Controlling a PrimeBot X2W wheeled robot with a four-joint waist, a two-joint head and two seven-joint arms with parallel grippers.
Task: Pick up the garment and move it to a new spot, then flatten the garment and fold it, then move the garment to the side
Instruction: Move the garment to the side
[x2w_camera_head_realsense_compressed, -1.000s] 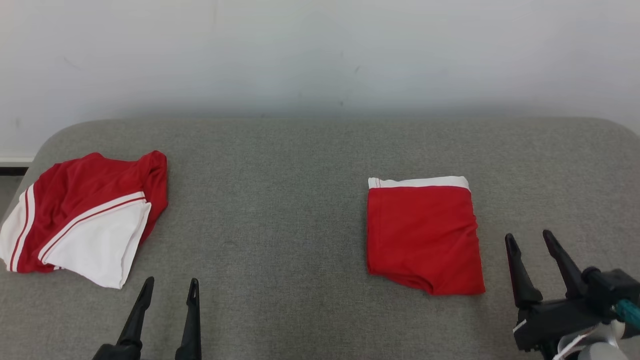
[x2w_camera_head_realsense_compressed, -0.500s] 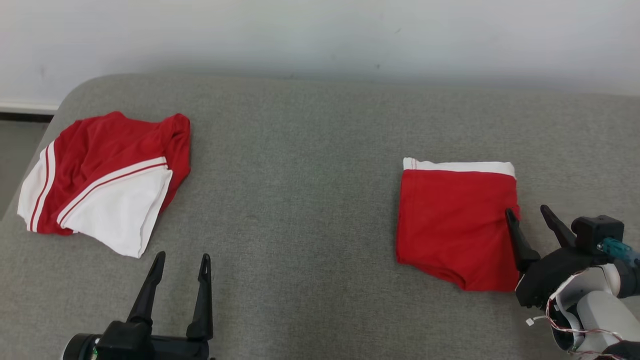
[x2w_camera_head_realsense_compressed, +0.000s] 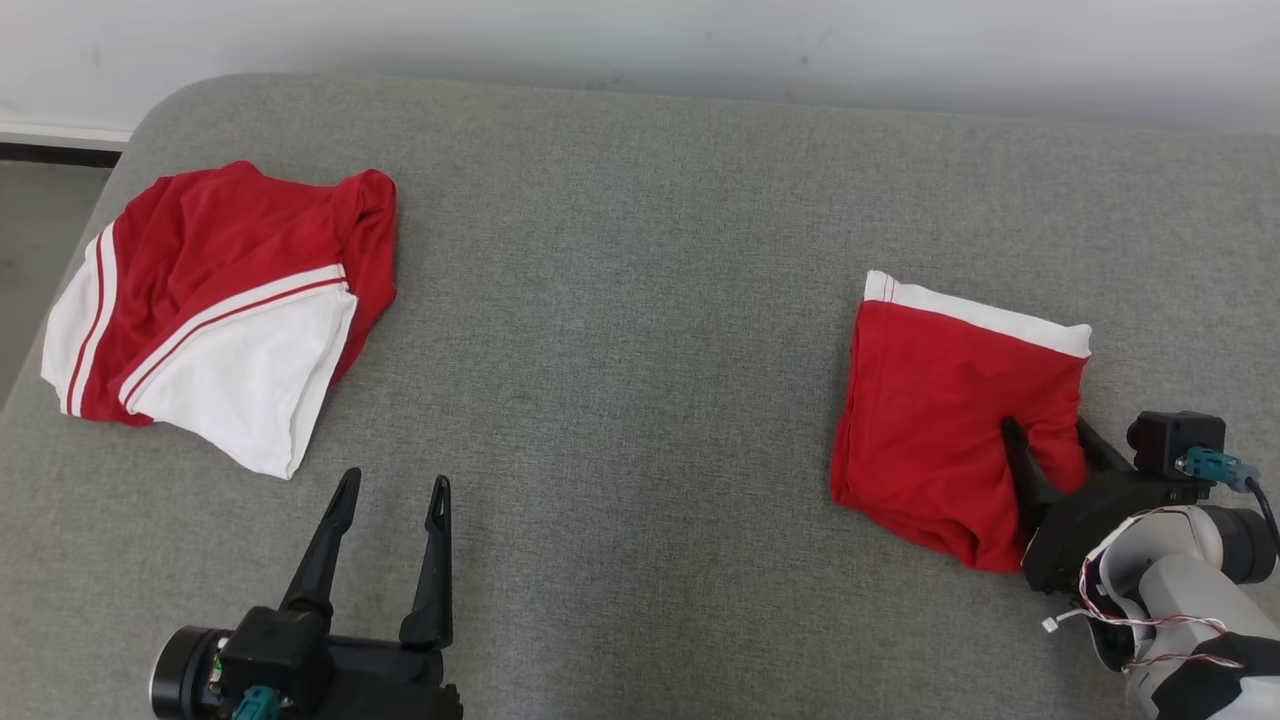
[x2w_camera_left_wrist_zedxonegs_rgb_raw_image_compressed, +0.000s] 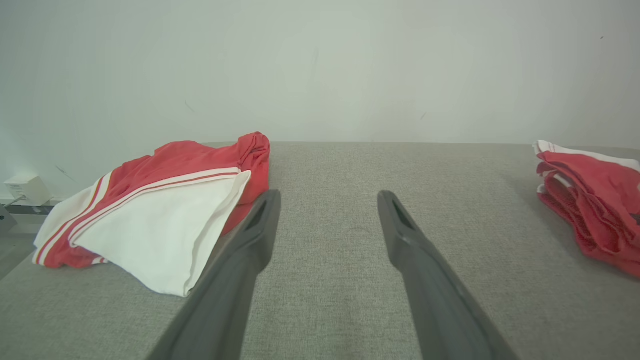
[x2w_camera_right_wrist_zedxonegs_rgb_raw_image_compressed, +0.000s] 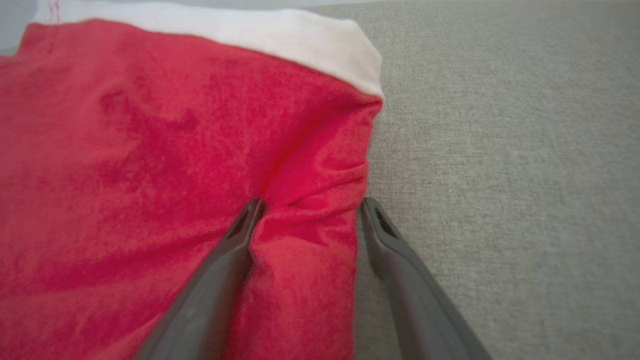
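The folded red garment (x2w_camera_head_realsense_compressed: 930, 420) lies at the right of the grey padded surface (x2w_camera_head_realsense_compressed: 620, 300), its white band (x2w_camera_head_realsense_compressed: 985, 315) on the far edge. Half a second ago the right hand (x2w_camera_head_realsense_compressed: 1045, 428) only reached the garment's right border. It has since pushed on, fingers parted: one finger (x2w_camera_right_wrist_zedxonegs_rgb_raw_image_compressed: 235, 240) presses on the cloth, the other sits just off the edge, and a ridge of fabric bunches between them, not clamped. The left hand (x2w_camera_head_realsense_compressed: 395, 485) still hovers, spread wide and empty, near a crumpled red-and-white garment (x2w_camera_head_realsense_compressed: 220, 300). The head camera itself has shifted.
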